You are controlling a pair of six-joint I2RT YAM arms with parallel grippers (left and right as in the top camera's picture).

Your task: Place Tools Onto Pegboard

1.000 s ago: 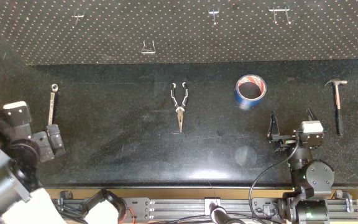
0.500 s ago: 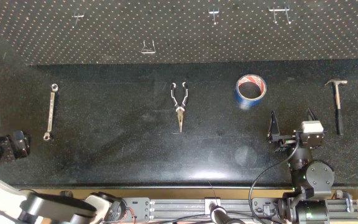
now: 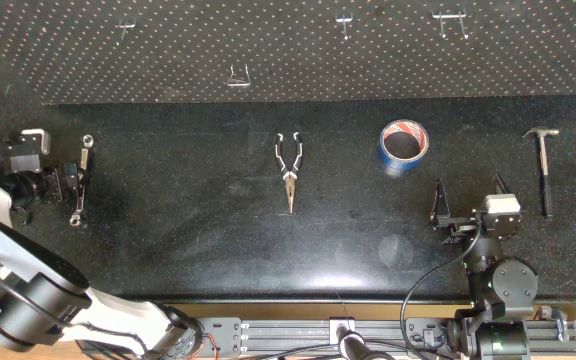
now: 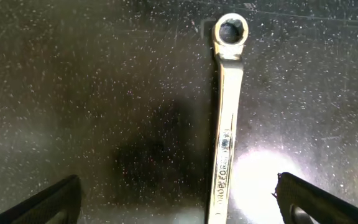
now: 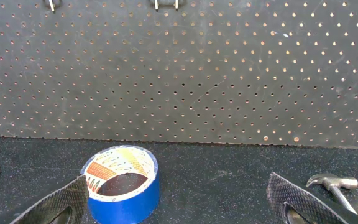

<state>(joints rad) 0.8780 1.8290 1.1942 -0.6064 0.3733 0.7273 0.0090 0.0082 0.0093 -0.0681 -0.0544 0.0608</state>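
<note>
Since the left fingers are spread wide either side of the ring-end wrench, which lies flat on the bench, I'd drop straight down and clamp the shank mid-length, leaving the ring free for a hook. Right fingers also released, near the blue tape roll. Pegboard hooks hold nothing.
</note>
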